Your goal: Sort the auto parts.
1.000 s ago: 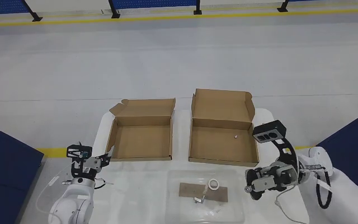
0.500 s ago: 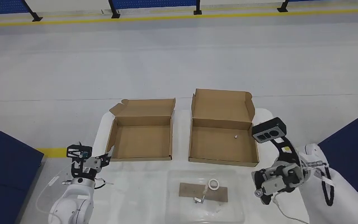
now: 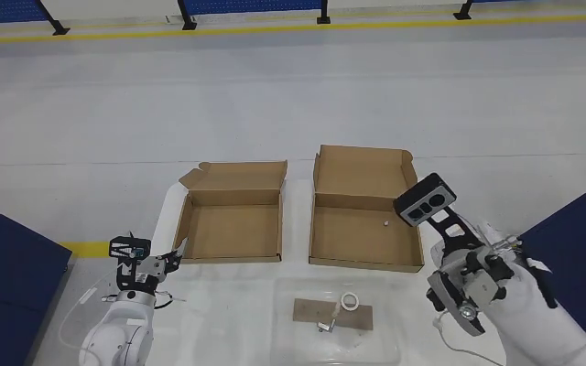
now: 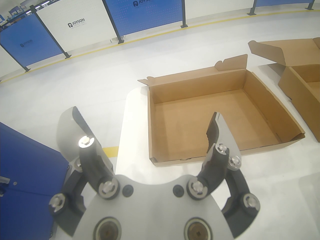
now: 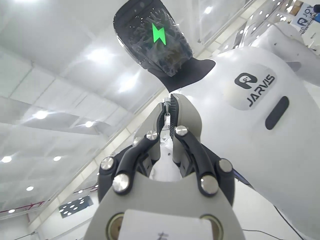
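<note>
My right gripper [image 5: 168,104] is clamped on a small metal part [image 5: 166,109]. My left gripper [image 4: 145,114] stands open near a cardboard box [image 4: 197,82].

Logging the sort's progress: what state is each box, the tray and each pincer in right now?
Left cardboard box: lid open, empty.
Right cardboard box: lid open, one small white part inside.
Clear tray: holds a white ring and a metal part on a brown card.
Left pincer: open, empty.
Right pincer: shut on a small spring-like part, pointing upward.
</note>
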Controlling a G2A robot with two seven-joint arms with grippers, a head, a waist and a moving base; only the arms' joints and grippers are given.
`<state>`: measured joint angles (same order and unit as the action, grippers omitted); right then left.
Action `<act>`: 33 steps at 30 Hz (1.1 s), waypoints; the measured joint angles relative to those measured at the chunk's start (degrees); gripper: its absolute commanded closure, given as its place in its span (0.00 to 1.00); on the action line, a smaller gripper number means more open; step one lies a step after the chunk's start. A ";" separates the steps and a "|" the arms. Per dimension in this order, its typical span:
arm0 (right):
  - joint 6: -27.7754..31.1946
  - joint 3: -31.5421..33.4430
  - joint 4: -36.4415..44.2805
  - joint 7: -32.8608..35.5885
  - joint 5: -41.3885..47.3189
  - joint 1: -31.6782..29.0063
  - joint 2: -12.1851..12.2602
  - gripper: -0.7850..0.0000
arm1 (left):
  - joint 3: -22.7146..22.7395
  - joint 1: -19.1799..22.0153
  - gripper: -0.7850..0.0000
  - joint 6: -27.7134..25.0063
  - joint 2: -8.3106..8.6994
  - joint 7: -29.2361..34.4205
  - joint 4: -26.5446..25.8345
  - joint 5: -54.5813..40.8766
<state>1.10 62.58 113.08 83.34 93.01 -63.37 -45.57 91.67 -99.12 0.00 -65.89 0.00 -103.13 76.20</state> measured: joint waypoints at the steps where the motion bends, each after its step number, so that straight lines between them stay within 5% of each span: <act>1: -0.72 -0.45 -0.14 -0.25 0.77 0.69 -0.30 1.00 | 0.00 0.00 0.00 0.00 0.00 0.00 0.00 0.00; 33: -2.98 1.23 -0.85 -7.55 11.60 -2.93 -4.17 1.00 | 0.00 0.00 0.00 0.00 0.00 0.00 0.00 0.00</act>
<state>-1.88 63.81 112.23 75.79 104.61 -66.30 -49.74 91.67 -99.12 0.00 -65.89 0.00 -103.13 76.20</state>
